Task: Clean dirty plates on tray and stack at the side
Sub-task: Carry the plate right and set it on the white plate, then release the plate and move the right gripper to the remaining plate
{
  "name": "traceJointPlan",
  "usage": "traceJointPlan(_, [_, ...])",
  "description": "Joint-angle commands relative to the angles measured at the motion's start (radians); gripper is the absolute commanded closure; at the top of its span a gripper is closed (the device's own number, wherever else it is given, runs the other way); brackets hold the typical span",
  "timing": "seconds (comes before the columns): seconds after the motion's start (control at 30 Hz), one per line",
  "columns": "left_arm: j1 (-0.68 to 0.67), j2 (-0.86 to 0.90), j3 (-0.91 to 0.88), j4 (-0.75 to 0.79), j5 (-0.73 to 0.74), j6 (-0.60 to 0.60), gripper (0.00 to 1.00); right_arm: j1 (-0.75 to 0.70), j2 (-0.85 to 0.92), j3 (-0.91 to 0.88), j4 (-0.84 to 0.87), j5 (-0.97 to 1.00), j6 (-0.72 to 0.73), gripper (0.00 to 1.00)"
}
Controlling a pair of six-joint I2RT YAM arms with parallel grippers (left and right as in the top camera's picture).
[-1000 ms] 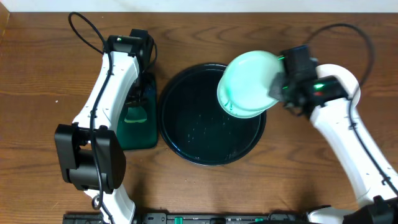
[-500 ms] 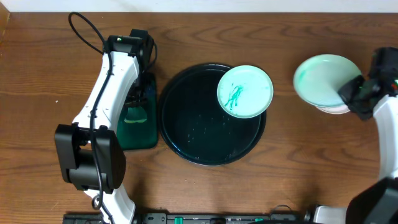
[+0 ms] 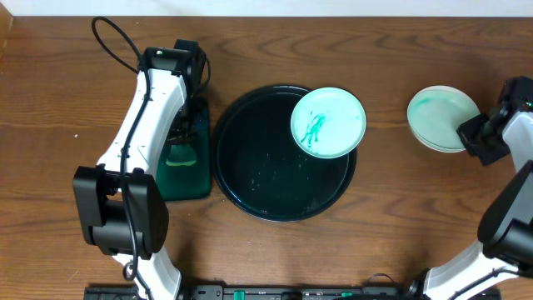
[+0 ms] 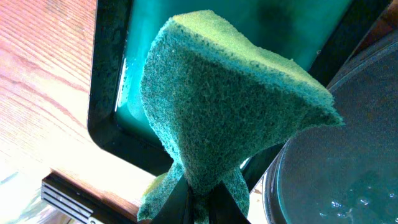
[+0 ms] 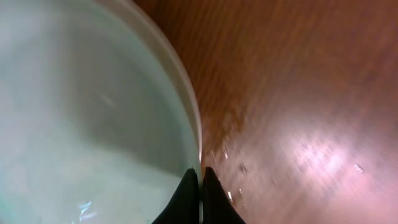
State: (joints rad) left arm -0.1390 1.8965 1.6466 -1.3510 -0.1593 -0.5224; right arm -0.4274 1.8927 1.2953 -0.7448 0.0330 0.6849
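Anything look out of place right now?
The smeared mint plate overhangs the black tray's right rim, so it likely sits tilted. Right claw grips the wiped plate; left claw grips the sponge. Nothing else odd.

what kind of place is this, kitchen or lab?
Probably a lab test bench, not a kitchen: left arm and right arm at a wood-grain tabletop, a paint-smeared plate on a black tray, a sponge, the right gripper pinching a mint plate. No sink in view.
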Motion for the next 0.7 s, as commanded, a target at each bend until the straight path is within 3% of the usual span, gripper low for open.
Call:
traceJointPlan(0.0, [0.004,0.011,-0.006,-0.007,-0.005,0.009,0.92,-0.005,0.051,0.016,0.037,-0.027,-0.013,0.98])
traceJointPlan(0.07, [0.004,0.011,-0.006,-0.008,-0.005,0.009,0.93,-0.006,0.067,0.017,0.048,-0.028,-0.013,0.88])
traceJointPlan(0.13, [0.004,0.011,-0.007,-0.011,-0.005,0.008,0.92,-0.006,0.069,0.017,0.055,-0.042,-0.013,0.6])
traceJointPlan(0.17, [0.004,0.011,-0.006,-0.011,-0.005,0.009,0.92,-0.006,0.069,0.018,0.056,-0.047,-0.014,0.55])
traceJointPlan(0.33, [0.004,0.011,-0.006,-0.011,-0.005,0.008,0.92,-0.005,0.051,0.1,0.003,-0.113,-0.09,0.5])
traceJointPlan(0.47, [0.004,0.011,-0.006,-0.011,-0.005,0.009,0.92,0.006,0.04,0.298,-0.172,-0.116,-0.164,0.47])
traceJointPlan(0.67, [0.004,0.011,-0.006,-0.01,-0.005,0.009,0.93,0.074,0.04,0.478,-0.314,-0.327,-0.531,0.48])
